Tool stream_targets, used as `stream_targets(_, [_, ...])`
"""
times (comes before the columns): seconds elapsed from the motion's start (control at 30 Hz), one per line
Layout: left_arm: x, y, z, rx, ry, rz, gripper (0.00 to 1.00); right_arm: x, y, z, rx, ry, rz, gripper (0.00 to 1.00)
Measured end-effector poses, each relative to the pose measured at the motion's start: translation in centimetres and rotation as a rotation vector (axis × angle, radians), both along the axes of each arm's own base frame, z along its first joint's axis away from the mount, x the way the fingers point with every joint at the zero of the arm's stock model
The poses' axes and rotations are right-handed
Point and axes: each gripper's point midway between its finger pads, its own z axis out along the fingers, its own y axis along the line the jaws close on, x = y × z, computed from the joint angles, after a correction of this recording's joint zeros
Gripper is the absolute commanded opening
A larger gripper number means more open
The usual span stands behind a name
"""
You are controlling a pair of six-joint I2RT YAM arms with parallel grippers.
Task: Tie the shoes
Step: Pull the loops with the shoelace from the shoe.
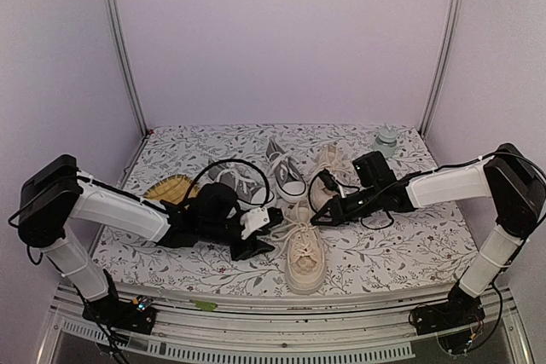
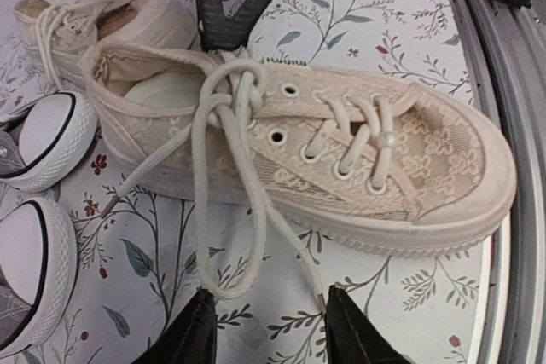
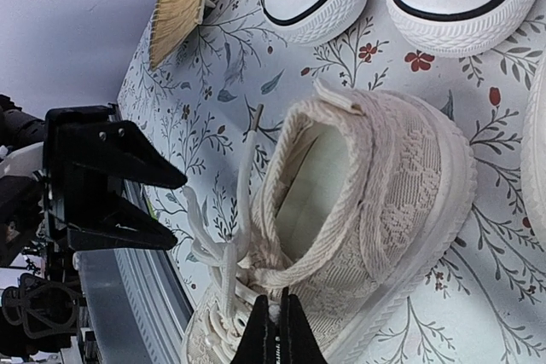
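A large cream sneaker (image 1: 304,249) lies near the table's front, toe toward me, its lace partly knotted with a loop (image 2: 223,210) trailing on the cloth. My left gripper (image 2: 264,317) is open and empty, with the loop and a lace tip lying between its fingers. My right gripper (image 3: 280,321) is shut on the cream shoe's lace at the knot by the collar. The second cream sneaker (image 1: 328,164) and the small grey pair (image 1: 286,168) lie behind. The left gripper also shows open in the right wrist view (image 3: 175,206).
A yellow straw fan-like object (image 1: 171,187) lies at the left behind my left arm. A pale green bottle (image 1: 386,138) stands at the back right. Metal frame posts (image 1: 124,49) flank the floral cloth. The metal front rail (image 1: 281,317) runs close below the cream shoe.
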Motion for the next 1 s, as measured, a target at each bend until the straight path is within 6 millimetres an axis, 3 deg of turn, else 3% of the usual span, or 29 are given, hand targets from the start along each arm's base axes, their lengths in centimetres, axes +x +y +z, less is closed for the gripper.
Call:
stream_targets(0.23, [2.8, -0.6, -3.1, 0.101, -0.048, 0.048, 0.47, -0.3, -0.1, -0.1, -0.003, 0.011, 0.012, 0.01])
stream_targets(0.47, [3.9, -1.2, -2.4, 0.105, -0.111, 0.048, 0.41, -0.6, -0.1, -0.1, -0.003, 0.012, 0.025, 0.01])
stream_targets(0.5, [3.8, -1.3, -2.3, 0.100, -0.115, 0.042, 0.36, -0.6, 0.0, -0.1, -0.004, 0.012, 0.027, 0.01])
stream_targets(0.57, [3.7, -1.4, -2.2, 0.094, -0.117, 0.028, 0.05, -0.5, 0.0, 0.1, -0.003, 0.007, 0.030, 0.01])
stream_targets(0.6, [3.6, -1.5, -2.2, 0.090, -0.116, 0.020, 0.00, -0.4, 0.1, 0.2, -0.001, 0.003, 0.032, 0.01])
stream_targets(0.8, [3.8, -1.8, -1.8, 0.080, -0.130, 0.017, 0.00, -0.5, 0.1, 0.3, -0.011, 0.002, 0.043, 0.01])
stream_targets(1.0, [5.1, -1.4, -1.7, 0.069, -0.118, 0.080, 0.00, -2.0, 0.1, 0.3, -0.036, 0.013, 0.081, 0.01])
